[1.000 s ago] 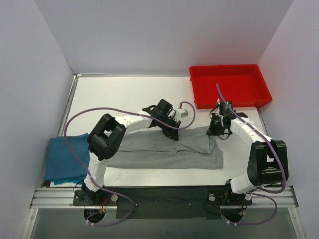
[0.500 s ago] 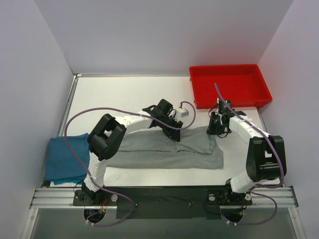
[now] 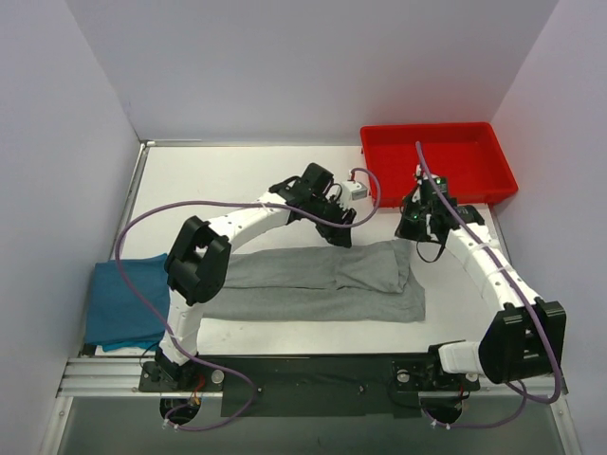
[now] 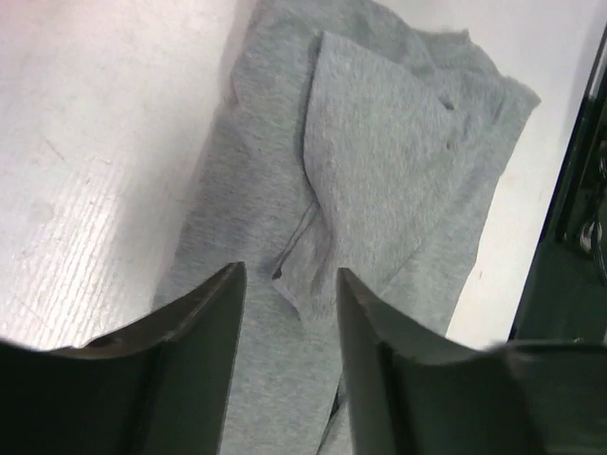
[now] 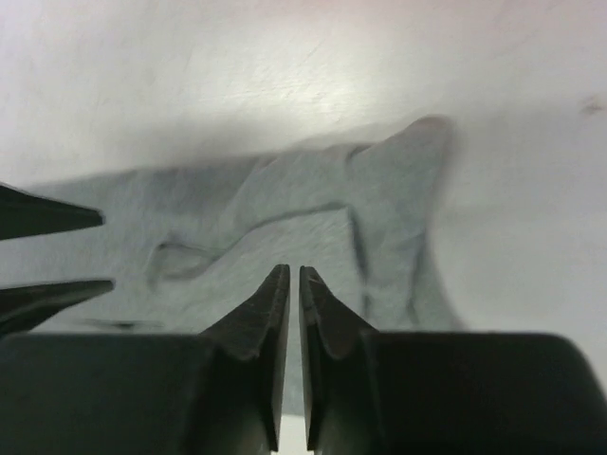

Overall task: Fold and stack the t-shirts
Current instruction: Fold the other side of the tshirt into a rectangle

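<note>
A grey t-shirt [image 3: 313, 282] lies folded into a long band across the middle of the table. It also shows in the left wrist view [image 4: 379, 161] and the right wrist view [image 5: 285, 218]. A folded blue t-shirt [image 3: 123, 301] lies at the left edge. My left gripper [image 3: 340, 230] hovers open and empty over the grey shirt's far edge [image 4: 289, 273]. My right gripper [image 3: 412, 226] is shut and empty above the shirt's right far corner [image 5: 292, 271].
A red tray [image 3: 438, 163] stands at the back right, just behind the right gripper. Purple cables loop off both arms. The grey walls close in on three sides. A black rail [image 3: 313, 379] runs along the near edge.
Both grippers have lifted off the grey shirt and pulled back toward the far side. The right arm has stretched out toward the red tray. The shirt lies still.
</note>
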Tool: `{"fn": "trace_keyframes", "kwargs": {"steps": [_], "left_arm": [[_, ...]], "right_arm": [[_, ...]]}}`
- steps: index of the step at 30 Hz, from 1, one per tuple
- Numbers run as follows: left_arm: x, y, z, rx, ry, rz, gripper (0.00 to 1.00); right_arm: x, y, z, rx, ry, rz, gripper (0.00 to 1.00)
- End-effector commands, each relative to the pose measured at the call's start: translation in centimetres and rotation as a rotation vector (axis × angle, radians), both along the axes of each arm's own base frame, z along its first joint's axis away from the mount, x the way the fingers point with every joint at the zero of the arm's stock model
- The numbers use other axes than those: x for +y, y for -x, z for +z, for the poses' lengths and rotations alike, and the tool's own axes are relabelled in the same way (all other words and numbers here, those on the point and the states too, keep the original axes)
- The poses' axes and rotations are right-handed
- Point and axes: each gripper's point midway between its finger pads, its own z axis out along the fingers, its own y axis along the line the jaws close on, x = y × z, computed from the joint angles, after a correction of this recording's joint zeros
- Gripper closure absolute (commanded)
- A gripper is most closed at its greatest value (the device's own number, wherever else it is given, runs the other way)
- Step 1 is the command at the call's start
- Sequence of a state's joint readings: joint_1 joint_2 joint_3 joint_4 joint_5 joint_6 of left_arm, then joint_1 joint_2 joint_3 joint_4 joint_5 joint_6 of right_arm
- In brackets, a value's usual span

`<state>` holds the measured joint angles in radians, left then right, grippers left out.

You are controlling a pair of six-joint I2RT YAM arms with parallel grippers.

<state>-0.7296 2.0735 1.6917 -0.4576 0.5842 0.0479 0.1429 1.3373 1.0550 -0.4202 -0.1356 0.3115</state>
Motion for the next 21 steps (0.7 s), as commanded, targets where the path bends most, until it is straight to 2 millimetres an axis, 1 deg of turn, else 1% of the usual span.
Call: {"fn": "trace_keyframes", "kwargs": {"steps": [1,2,3,4,5,6,7,8,9,10,11,12,13,15,17,18,19,20,21], "left_arm": [[-0.2,3.5,1.7,0.048,0.043,-0.132,0.61],[-0.5,4.8,1.6,0.073,0.067,-0.187,0.71],[-0.9,6.3,0.8,0.092,0.086,-0.247,0.74],[-1.4,6.6,0.1,0.075,0.094,-0.259,0.78],[-0.9,6.8,-1.9,0.089,0.063,-0.241,0.80],[-0.9,6.9,-2.9,0.077,0.055,-0.237,0.82],[-0.7,6.5,-4.1,0.053,0.025,-0.231,0.82],[-0.8,6.2,-4.4,0.032,0.016,-0.227,0.82],[-0.7,5.5,-5.4,0.014,-0.023,-0.188,0.85],[-0.9,4.7,-5.6,-0.004,-0.034,-0.160,0.87],[-0.5,3.6,-6.9,-0.019,-0.087,-0.106,0.90],[-0.3,3.1,-7.5,-0.030,-0.115,-0.089,0.91],[0.2,2.4,-8.5,-0.058,-0.156,-0.078,0.93],[0.9,2.3,-9.5,-0.075,-0.197,-0.085,0.93],[1.2,2.7,-9.4,-0.052,-0.204,-0.095,0.93],[1.1,2.9,-8.8,-0.046,-0.188,-0.109,0.92],[1.2,3.1,-8.2,-0.033,-0.184,-0.120,0.91],[0.7,3.5,-6.9,-0.033,-0.150,-0.153,0.86],[0.4,3.7,-5.5,-0.027,-0.135,-0.173,0.82]], "right_arm": [[3.5,4.6,-4.3,0.175,-0.149,0.016,1.00],[4.2,4.9,-5.6,0.173,-0.196,0.011,1.00],[5.1,5.0,-5.8,0.182,-0.260,-0.014,1.00],[5.5,5.2,-6.7,0.185,-0.296,-0.035,1.00],[5.3,5.4,-7.4,0.198,-0.302,-0.056,1.00],[5.1,5.8,-8.4,0.214,-0.306,-0.084,1.00],[4.6,6.0,-9.3,0.235,-0.305,-0.111,1.00],[4.1,6.5,-10.4,0.267,-0.296,-0.133,1.00],[3.5,6.8,-11.0,0.281,-0.286,-0.157,1.00],[2.6,7.3,-11.9,0.310,-0.245,-0.177,1.00],[2.1,7.6,-12.3,0.325,-0.223,-0.188,1.00],[1.3,8.1,-12.8,0.344,-0.189,-0.197,1.00],[1.0,8.2,-13.0,0.351,-0.176,-0.205,1.00],[0.6,8.5,-13.4,0.373,-0.163,-0.203,1.00],[0.2,8.4,-13.1,0.372,-0.148,-0.200,1.00],[0.2,8.3,-12.9,0.369,-0.145,-0.198,1.00],[0.2,8.0,-12.3,0.357,-0.146,-0.191,1.00],[0.2,7.7,-11.8,0.348,-0.148,-0.187,1.00],[0.4,7.3,-10.9,0.331,-0.149,-0.171,1.00]]}}
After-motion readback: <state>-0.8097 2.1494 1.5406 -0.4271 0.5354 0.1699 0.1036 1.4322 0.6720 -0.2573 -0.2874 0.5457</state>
